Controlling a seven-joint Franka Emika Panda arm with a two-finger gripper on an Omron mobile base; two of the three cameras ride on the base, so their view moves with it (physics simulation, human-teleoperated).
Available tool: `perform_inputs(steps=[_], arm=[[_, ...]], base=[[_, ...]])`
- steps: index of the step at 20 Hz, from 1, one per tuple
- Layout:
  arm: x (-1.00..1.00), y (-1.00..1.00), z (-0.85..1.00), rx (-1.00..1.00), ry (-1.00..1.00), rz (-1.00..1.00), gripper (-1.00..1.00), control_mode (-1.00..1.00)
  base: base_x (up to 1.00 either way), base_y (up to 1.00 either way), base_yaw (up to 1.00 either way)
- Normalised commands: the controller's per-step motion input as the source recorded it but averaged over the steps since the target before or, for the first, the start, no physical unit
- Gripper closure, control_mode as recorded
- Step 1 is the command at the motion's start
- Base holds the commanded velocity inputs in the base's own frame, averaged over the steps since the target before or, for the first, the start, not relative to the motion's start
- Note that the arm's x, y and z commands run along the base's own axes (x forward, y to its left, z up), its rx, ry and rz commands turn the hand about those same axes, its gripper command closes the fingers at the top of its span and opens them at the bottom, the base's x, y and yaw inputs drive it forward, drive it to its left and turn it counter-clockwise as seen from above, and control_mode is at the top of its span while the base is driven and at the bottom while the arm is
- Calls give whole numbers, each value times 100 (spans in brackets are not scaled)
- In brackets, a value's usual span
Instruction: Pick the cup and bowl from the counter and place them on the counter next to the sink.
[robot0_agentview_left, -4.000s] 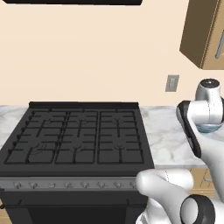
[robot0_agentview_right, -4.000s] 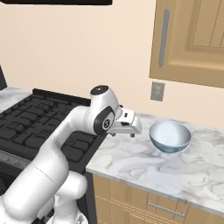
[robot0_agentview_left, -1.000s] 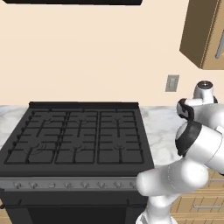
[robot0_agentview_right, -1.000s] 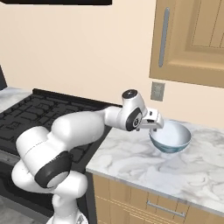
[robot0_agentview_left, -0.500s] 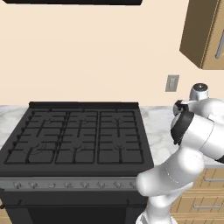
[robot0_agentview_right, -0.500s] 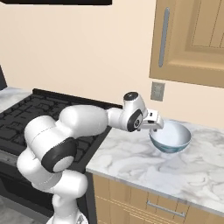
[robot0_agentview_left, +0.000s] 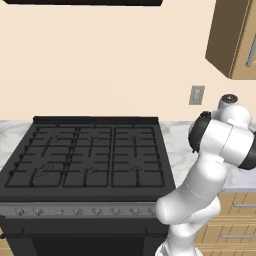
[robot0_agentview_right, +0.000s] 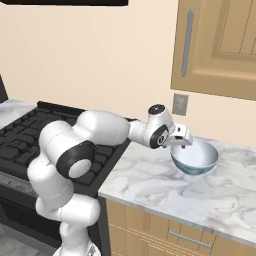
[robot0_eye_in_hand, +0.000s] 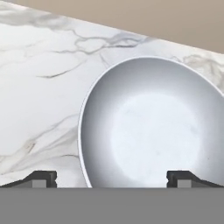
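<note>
Kitchen wall in plain beige backs the whole scene, with a light wooden wall cabinet (robot0_agentview_right: 220, 45) hanging at upper right and a grey wall outlet plate (robot0_agentview_right: 180, 104) below it. Next in bulk is the black gas stove with cast grates (robot0_agentview_left: 90, 160), its grey control strip running along the front edge. Beside the stove's right edge lies the white marble counter with grey veins (robot0_agentview_right: 165, 185), set over light wooden cabinets with metal handles (robot0_agentview_right: 185, 240). Across stove and counter reaches the white robot arm with dark joints (robot0_agentview_right: 95, 135), stretched from the lower left of the right base view toward the counter's back edge. On the counter near that back edge, well clear of the front edge, sits the pale blue-grey round bowl (robot0_agentview_right: 195, 157), upright, its interior plain. Smallest is the white two-finger gripper (robot0_agentview_right: 181, 141), poised at the bowl's left rim; from the hand camera its dark finger tips (robot0_eye_in_hand: 41, 178) stand spread fully apart, straddling the near rim of the bowl, with nothing in their grasp.
</note>
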Motion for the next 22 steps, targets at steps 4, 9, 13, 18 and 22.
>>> perform_inputs(steps=[4, 9, 13, 18, 22], arm=[[0, 0, -12, 1, 0, 0, -100, -100], [0, 0, -24, 2, 0, 0, -100, -100], [0, 0, -25, 1, 0, 0, -100, -100], [0, 0, -19, 0, 0, 0, -100, -100], [0, 0, -17, 0, 0, 0, -100, -100]], base=[[0, 0, 0], [0, 0, 0], [0, 0, 0], [0, 0, 0], [0, 0, 0]])
